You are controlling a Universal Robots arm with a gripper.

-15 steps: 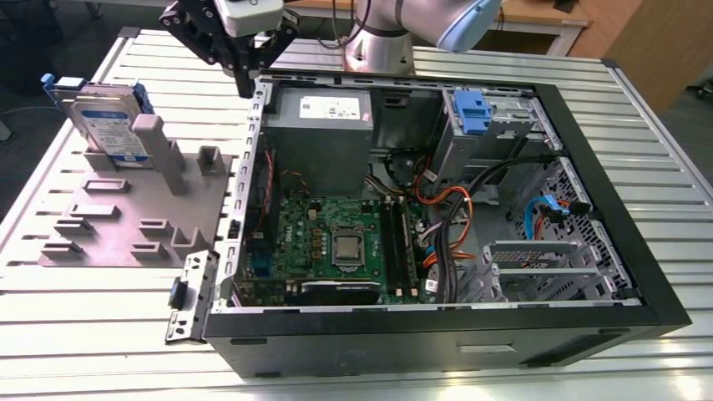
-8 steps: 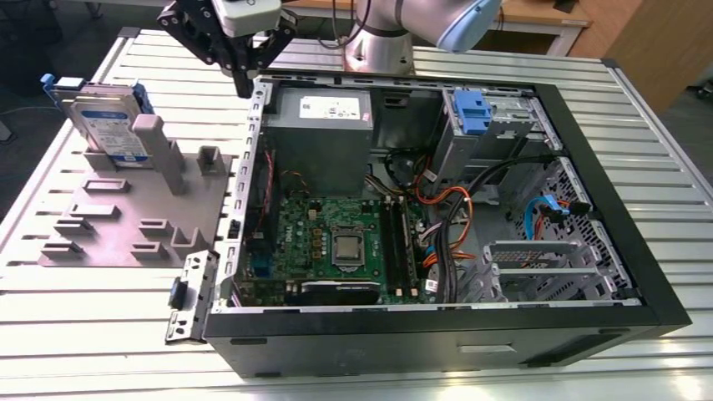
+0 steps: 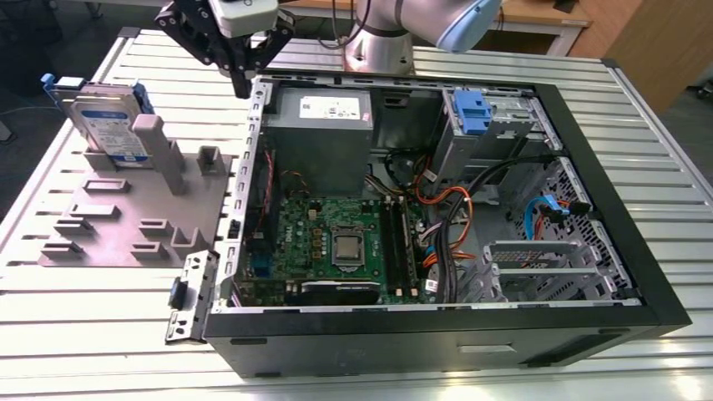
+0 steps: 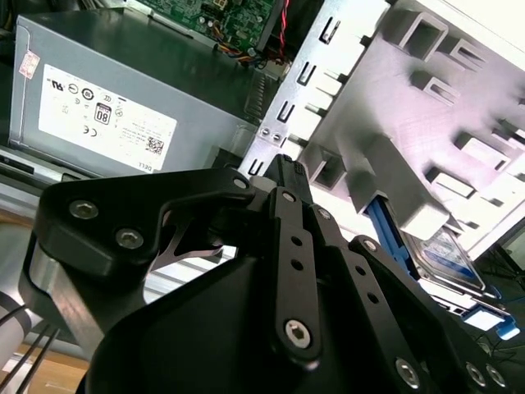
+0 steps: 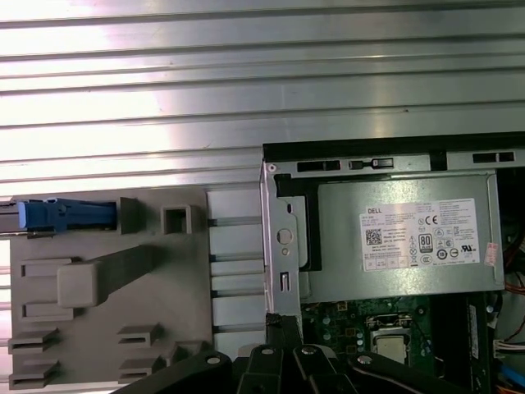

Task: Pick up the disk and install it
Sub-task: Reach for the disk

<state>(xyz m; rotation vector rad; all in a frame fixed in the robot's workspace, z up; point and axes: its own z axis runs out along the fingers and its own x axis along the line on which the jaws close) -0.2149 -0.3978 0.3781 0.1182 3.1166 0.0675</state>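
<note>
Hovering beside the open black computer case's (image 3: 446,330) metal edge, the black gripper (image 3: 240,88) has its fingers closed on nothing, while the silver, blue-framed hard disk (image 3: 106,125) stands upright in the grey slotted fixture (image 3: 112,221) near the counter's (image 3: 635,109) far corner at the exterior view's left. Fingers pressed together could topple the disk or snag that edge. The exterior view shows its labelled face; the first wrist view looks down on its blue top edge (image 5: 66,215).

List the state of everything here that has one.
Case: on its side, panel off.
Disk: upright in the grey holder, not gripped.
Gripper: shut, empty, over the case's edge.
Caddy: seated in its bay.
</note>
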